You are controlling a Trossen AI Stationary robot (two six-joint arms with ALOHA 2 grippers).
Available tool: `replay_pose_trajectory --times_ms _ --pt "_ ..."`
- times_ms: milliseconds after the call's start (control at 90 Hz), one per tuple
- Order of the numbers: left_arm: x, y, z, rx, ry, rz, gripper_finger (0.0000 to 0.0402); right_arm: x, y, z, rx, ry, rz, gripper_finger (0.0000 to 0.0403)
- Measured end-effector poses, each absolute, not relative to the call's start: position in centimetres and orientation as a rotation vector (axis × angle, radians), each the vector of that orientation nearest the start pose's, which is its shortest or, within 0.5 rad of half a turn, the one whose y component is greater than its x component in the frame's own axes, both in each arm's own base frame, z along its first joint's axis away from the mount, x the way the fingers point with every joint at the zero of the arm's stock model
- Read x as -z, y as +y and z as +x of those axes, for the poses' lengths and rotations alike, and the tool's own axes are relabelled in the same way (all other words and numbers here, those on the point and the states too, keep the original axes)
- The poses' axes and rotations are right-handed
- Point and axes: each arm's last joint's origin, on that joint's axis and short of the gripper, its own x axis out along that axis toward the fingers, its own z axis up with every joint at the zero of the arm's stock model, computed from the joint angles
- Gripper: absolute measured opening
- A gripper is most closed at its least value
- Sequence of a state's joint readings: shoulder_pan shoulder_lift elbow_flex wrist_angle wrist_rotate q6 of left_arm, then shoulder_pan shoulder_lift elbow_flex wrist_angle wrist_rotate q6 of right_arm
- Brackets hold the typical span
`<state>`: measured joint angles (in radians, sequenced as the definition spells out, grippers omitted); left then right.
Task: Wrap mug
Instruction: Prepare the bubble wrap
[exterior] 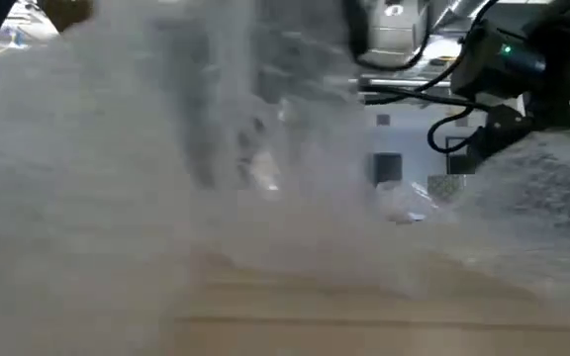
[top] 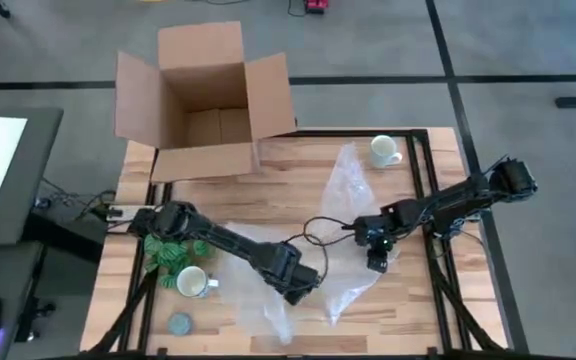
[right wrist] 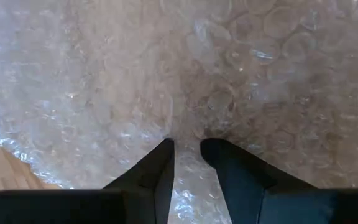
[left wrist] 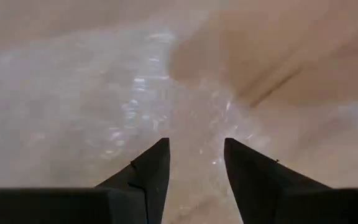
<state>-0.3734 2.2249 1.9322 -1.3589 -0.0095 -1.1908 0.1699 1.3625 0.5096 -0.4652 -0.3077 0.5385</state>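
One wooden desk (top: pixel 298 170) carries everything here, and one open cardboard box (top: pixel 206 100) stands at its far left corner, flaps spread. One sheet of clear bubble wrap (top: pixel 343 195) lies crumpled across the middle of the desk, running from the far side toward the near edge. Two dark arms reach over it: the left arm stretches from the left side toward the near middle, its left gripper (top: pixel 303 285) low over the near part of the sheet, and in the left wrist view its fingers (left wrist: pixel 148 171) stand apart with wrap and bare wood showing between them, holding nothing. The right arm comes in from the right edge, bent, with the right gripper (top: pixel 376 255) down on the sheet right of centre; in the right wrist view its fingers (right wrist: pixel 157 168) are nearly together, pressed against the bubble wrap, and whether they pinch the film cannot be told. One green patterned bundle (top: pixel 168 250) lies near the left edge beside the left arm's base. Two mugs are on the desk: the mug (top: pixel 384 151), white-cream with its handle to the right, stands on bare wood near the far right corner, just beside the sheet's far end, and a second mug (top: pixel 192 281) sits at the near left just beside the bundle. One small grey-blue disc (top: pixel 179 324) lies near the near-left edge.
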Motion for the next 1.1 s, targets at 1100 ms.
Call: replay_pose_trajectory --times_ms 1100 --pt "-36.8 -16.3 32.6 -0.703 0.577 -0.786 0.0132 -20.8 -2.7 18.0 0.367 1.151 0.379 0.0147"
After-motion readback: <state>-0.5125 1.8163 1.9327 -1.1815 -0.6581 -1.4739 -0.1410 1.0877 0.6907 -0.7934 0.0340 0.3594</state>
